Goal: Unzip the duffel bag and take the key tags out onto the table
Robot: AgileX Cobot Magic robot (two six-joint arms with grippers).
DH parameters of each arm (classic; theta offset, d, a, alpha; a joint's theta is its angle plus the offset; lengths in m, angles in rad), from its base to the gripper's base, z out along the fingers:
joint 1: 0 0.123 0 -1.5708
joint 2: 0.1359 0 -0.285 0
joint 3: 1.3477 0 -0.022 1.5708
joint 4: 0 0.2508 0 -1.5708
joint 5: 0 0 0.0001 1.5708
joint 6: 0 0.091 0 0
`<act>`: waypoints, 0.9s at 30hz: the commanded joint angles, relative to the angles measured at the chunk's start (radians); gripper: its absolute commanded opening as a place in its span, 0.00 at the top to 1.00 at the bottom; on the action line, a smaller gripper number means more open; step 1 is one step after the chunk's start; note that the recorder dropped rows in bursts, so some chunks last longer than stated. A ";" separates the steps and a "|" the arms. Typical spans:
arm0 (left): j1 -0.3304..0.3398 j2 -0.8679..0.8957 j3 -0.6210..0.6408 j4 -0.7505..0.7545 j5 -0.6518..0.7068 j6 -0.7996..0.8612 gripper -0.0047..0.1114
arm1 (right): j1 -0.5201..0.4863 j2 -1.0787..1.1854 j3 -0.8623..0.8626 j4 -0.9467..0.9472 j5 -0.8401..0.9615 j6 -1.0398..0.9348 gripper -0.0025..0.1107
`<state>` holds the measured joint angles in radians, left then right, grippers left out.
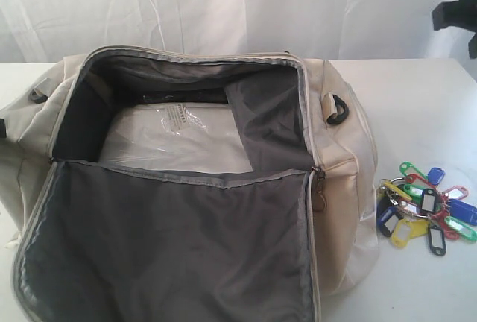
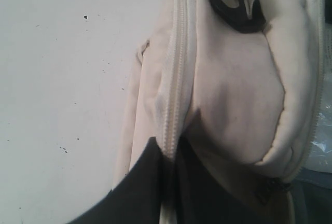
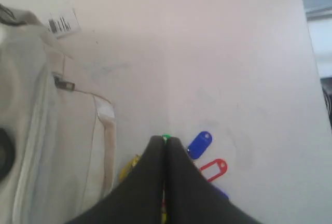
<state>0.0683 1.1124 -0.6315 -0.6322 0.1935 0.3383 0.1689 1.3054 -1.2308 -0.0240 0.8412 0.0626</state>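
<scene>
Our right gripper point(image 3: 165, 142) hangs over the table point(image 1: 417, 98), fingers pressed together and empty. From outside we catch only a dark piece of that arm point(image 1: 455, 16), cut off at the frame's edge. The key tags point(image 1: 425, 206) lie on the table just beside the open bag point(image 1: 339, 165), partly hidden behind those fingers in the wrist view. Our left gripper point(image 2: 167, 149), out of the exterior view, pinches the bag's zip seam. A plastic-wrapped thing point(image 1: 179, 139) inside is hard to make out.

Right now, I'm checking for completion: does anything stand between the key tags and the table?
Nothing visible does. The key tags lie on the table, beside the open duffel bag, outside it.
</scene>
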 commanded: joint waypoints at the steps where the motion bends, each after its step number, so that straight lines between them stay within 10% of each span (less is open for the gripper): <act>1: 0.000 -0.007 0.001 -0.017 0.001 -0.001 0.96 | -0.010 -0.185 0.114 0.029 -0.148 -0.010 0.98; 17: 0.000 -0.096 0.001 -0.040 -0.047 0.002 0.95 | 0.013 -0.706 0.647 0.033 -0.609 -0.036 0.98; 27: 0.000 -0.317 0.001 -0.040 -0.033 0.013 0.70 | 0.013 -0.921 0.873 0.030 -0.695 -0.036 0.98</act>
<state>0.0683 0.8685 -0.6257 -0.6572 0.1730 0.3406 0.1793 0.4187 -0.3993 0.0142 0.1593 0.0334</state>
